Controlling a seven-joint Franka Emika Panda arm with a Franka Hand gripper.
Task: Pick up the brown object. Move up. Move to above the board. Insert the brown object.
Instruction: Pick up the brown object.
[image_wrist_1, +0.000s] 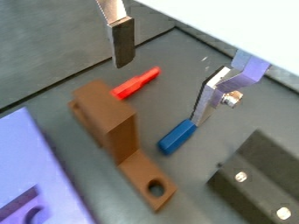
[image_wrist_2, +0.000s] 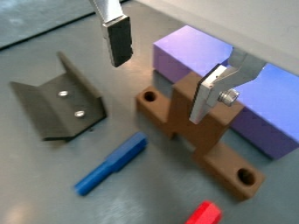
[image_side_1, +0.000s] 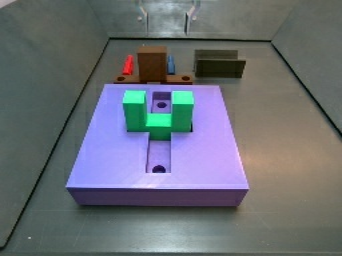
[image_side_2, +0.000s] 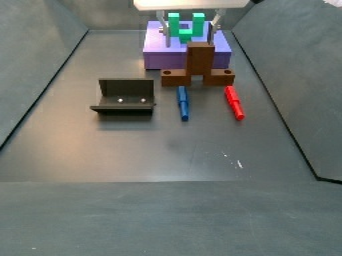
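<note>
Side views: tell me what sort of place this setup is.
Probably a lab test cell for robot insertion work. A grey walled enclosure holds only practice pieces: the board with its green block, the brown object, the red and blue sticks, and the fixture. The gripper hangs open above the brown object.

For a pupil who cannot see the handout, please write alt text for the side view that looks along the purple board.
A large purple board with a lengthwise slot fills the view, a green U-shaped block standing on it. Behind its far edge stand a brown block, a red stick, a blue stick and a dark bracket. The pincer hangs high above, blurred.
</note>
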